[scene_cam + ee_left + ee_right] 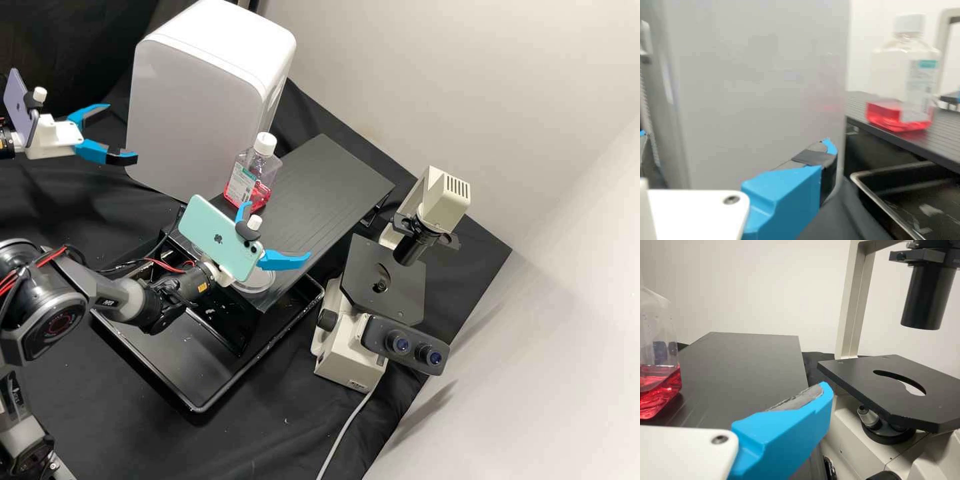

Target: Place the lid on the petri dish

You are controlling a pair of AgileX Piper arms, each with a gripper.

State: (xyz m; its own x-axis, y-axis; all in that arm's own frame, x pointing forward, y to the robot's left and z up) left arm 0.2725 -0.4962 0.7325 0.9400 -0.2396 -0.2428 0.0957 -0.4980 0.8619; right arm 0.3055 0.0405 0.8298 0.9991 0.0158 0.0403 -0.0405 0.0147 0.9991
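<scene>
At ten o'clock the left claw (115, 132) is spread wide and empty beside the white cabinet (200, 100). The right claw (277, 230), also wide open and empty, hangs over the petri dish (259, 283) at the platform's (320, 193) six o'clock edge. We cannot tell whether the lid is on. The platform has room toward twelve o'clock, and the microscope (383, 313) crowds three.

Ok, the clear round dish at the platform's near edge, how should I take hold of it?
Likely by the rim, from straight above. The dish lies flat and low on the black platform, so a sideways approach finds little wall; a pinch across the circle suits it. The open right gripper hangs just above it.
</scene>
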